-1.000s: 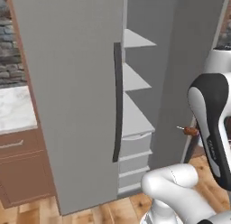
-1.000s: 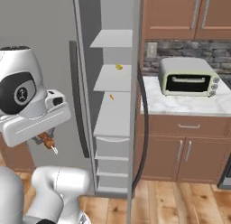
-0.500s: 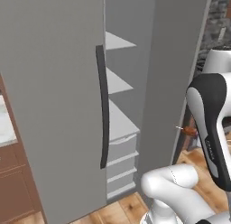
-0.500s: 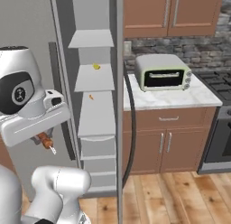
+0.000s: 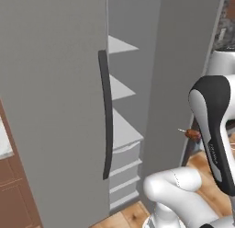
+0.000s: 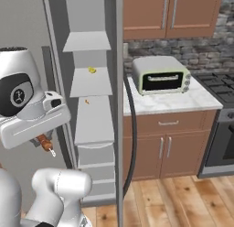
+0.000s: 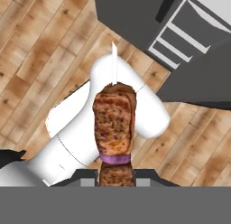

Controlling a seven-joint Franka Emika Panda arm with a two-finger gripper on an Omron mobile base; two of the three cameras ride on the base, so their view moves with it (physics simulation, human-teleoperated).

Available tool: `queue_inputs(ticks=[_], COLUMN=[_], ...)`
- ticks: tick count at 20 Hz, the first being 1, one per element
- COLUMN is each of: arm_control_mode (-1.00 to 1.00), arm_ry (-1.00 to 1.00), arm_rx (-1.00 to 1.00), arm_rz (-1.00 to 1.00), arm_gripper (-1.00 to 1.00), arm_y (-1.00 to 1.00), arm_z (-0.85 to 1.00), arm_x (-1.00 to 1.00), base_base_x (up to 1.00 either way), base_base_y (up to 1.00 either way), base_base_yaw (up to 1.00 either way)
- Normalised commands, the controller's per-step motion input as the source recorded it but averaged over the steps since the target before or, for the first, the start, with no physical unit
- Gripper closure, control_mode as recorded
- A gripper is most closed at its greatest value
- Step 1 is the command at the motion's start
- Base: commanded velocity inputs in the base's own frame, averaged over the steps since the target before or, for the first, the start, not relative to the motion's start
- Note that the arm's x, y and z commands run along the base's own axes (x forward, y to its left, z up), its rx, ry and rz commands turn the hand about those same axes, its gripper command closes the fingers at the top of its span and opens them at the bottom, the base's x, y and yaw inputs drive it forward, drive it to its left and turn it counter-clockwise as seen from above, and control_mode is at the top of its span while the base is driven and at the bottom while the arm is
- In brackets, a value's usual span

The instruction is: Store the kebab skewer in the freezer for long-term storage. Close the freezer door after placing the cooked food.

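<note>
The gripper (image 7: 116,177) was pinched on the kebab skewer (image 7: 114,123), its fingertips mostly cut off by the lower edge of the hand view, where the meat chunks filled the centre and the pale stick tip pointed to the upper middle. In the left base view the skewer (image 5: 192,133) showed as a small brown bit at centre right, half hidden behind the arm. In the right base view it (image 6: 45,143) hung below the hand at lower left, tip slanting down and to the right.

The freezer (image 6: 89,107) stood with its right door open, grey shelves and drawers bare to view at upper centre. Two small yellowish items on the shelves (image 6: 92,70) were too small to identify. A toaster oven (image 6: 161,75) sat on the counter (image 6: 183,100) at right. The stove (image 6: 221,89) was cut off by the right edge.
</note>
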Motion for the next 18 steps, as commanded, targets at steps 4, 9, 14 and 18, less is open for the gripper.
queue_inputs(ticks=[4, 9, 14, 18], arm_control_mode=[1.00, 1.00, 1.00, 1.00], arm_ry=[0.00, 0.00, 0.00, 0.00], arm_rx=[0.00, 0.00, 0.00, 0.00], arm_rz=[0.00, 0.00, 0.00, 0.00], arm_gripper=[1.00, 1.00, 1.00, 1.00], arm_y=[0.00, 0.00, 0.00, 0.00], arm_z=[0.00, 0.00, 0.00, 0.00], arm_x=[0.00, 0.00, 0.00, 0.00], base_base_x=[0.41, 0.61, 0.49, 0.31], base_base_y=[0.30, 0.30, 0.10, 0.01], base_base_yaw=[-0.06, -0.03, 0.00, 0.00])
